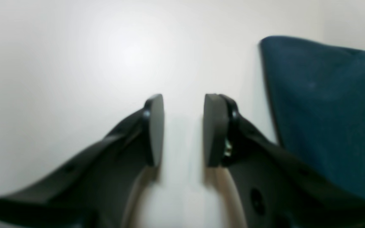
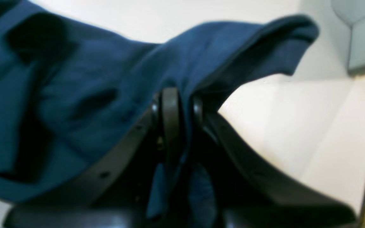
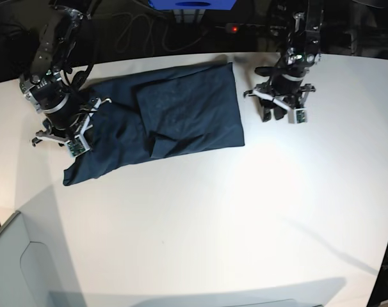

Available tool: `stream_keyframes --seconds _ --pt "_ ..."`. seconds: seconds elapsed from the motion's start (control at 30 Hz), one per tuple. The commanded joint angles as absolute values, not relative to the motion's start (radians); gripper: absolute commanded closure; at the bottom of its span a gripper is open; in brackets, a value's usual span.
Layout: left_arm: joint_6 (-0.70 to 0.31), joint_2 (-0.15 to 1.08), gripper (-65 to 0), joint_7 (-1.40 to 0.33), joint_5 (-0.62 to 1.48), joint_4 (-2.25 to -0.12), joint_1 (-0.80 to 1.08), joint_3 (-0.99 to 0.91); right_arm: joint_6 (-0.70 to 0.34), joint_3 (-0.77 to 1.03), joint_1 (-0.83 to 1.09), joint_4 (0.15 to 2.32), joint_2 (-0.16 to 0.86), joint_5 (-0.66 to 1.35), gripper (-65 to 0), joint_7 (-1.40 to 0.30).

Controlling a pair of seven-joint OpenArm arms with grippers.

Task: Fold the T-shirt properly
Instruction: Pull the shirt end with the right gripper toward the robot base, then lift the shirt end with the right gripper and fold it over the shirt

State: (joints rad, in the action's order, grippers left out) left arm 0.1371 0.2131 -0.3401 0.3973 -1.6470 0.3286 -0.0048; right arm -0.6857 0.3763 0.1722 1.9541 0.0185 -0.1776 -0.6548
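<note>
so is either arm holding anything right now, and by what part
The right gripper pinches the T-shirt by a fold of its edge. The left gripper is open and holds nothing.

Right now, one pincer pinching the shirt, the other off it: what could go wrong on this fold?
1. The right pincer is shut on only a thin bunched edge of the T-shirt; it could slip free mid-lift.
2. The left pincer is open over the bare table, beside the cloth. With one side unheld, a pull would likely drag or skew the shirt.
3. The part already folded over in the middle looks loose; a tug may undo it.
</note>
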Motion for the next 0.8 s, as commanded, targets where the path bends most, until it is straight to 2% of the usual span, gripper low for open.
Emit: stream_keyframes --seconds 0.0,0.17,0.37,0.6,0.77 --pt "0.136 0.217 -20.7 -0.325 0.400 -1.650 0.318 0.002 -0.698 0.344 0.173 1.998 0.015 -0.157 0.0 -0.628" --pt "0.136 0.217 -20.7 -0.325 0.400 -1.598 0.275 0.061 -0.698 0.137 0.209 2.061 0.013 -0.157 0.0 -0.628" --pt "0.136 0.217 -20.7 -0.328 0.400 -1.584 0.269 0.073 -0.671 -0.113 0.177 2.014 0.010 -0.157 0.0 -0.618" --pt "0.136 0.217 -20.7 -0.329 0.400 -1.583 0.288 0.073 -0.671 -0.183 0.120 1.908 -0.041 -0.157 0.0 -0.616" --pt "0.136 0.216 -20.6 -0.329 0.400 -1.586 0.303 0.073 -0.671 -0.265 0.073 1.827 -0.038 -0.157 0.0 -0.616"
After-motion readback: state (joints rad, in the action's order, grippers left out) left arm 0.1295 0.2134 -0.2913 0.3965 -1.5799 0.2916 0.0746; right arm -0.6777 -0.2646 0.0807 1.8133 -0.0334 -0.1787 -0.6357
